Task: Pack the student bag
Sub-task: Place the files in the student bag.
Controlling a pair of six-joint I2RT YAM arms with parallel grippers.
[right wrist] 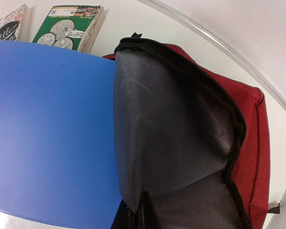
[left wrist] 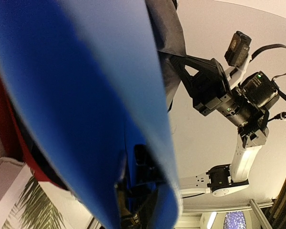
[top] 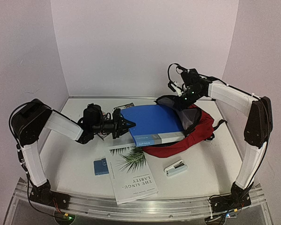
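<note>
**Binder at the mouth of the bag**

The student bag [top: 203, 125] lies at the right rear of the surface [top: 75, 159], its zipped mouth facing left. The right gripper [top: 181, 97] is pressed together on the top lip and holds the grey lining up. The left gripper [top: 125, 124] pinches the near edge of a blue binder [top: 152, 121], whose far end sits under that raised lip. A palm-leaf book [top: 131, 173] lies flat in front, apart from both.
</note>
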